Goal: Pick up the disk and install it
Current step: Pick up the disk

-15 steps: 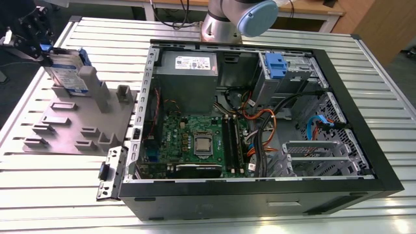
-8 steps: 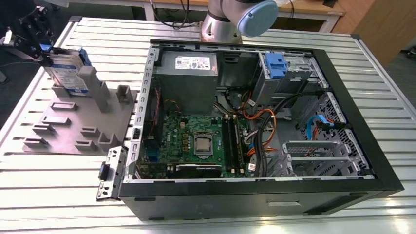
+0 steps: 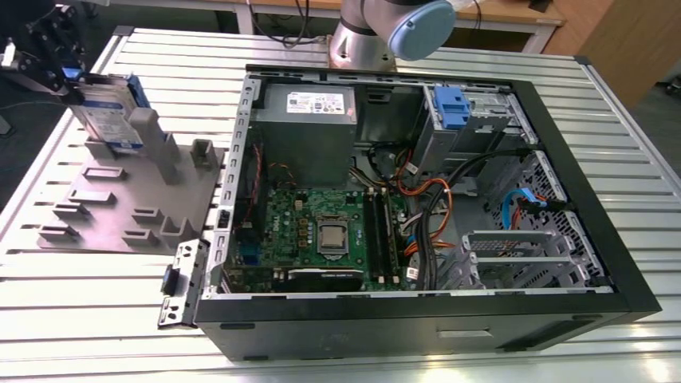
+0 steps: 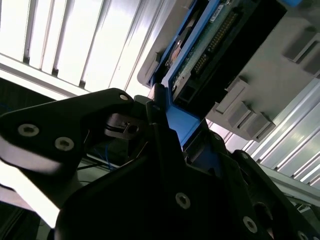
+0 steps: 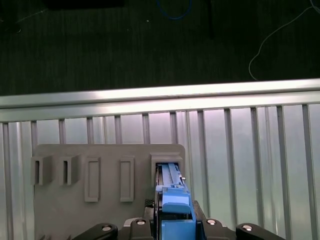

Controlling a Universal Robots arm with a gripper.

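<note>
In the exterior view the arm's base (image 3: 372, 36) stands at twelve o'clock of the open computer case (image 3: 607, 263). The claw (image 3: 70, 78) hangs at ten o'clock of the case, tilted down over the grey holder (image 3: 107, 199) on the slatted table (image 3: 64, 319). The disk (image 3: 108, 116) stands on edge in a slot at the holder's eleven o'clock corner. In both wrist views the claw is clenched on the disk's blue edge.
</note>
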